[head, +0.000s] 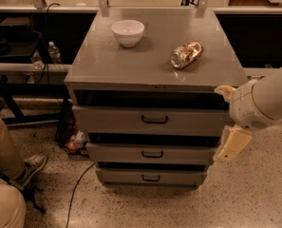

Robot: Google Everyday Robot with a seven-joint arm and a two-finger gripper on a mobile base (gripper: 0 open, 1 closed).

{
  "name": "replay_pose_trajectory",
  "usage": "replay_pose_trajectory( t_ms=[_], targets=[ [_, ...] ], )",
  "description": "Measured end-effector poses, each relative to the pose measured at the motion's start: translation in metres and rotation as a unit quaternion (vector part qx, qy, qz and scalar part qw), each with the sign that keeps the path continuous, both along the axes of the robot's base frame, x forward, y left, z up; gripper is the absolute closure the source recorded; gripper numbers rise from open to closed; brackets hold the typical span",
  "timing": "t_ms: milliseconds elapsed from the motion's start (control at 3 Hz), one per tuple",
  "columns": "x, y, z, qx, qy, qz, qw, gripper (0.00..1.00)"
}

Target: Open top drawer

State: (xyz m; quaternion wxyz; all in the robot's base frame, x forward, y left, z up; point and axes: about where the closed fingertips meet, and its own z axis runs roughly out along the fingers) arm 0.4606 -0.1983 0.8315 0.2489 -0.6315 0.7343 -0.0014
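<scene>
Three grey drawers sit under the table (145, 63). Beside its front right corner hangs the gripper (224, 122), fingers (233, 144) apart, near the top drawer (131, 120); its arm (273, 96) is cut off.

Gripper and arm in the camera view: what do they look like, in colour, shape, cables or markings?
The gripper, at the right end of the top drawer, has two flat, pale tan jaws. Behind it the arm is a smooth, rounded white casing with a bulbous wrist. No cables show, but the wrist has a small vent grille.
</scene>
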Motion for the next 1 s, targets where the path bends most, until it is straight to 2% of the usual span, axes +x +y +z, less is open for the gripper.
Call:
replay_pose_trajectory(
  t_ms=[667,1000],
  targets=[
    [0.038,-0.038,-0.066,-0.035,-0.007,0.010,0.9993,0.00],
    [0.064,-0.048,-0.098,-0.045,-0.009,0.014,0.9988,0.00]
  ],
)
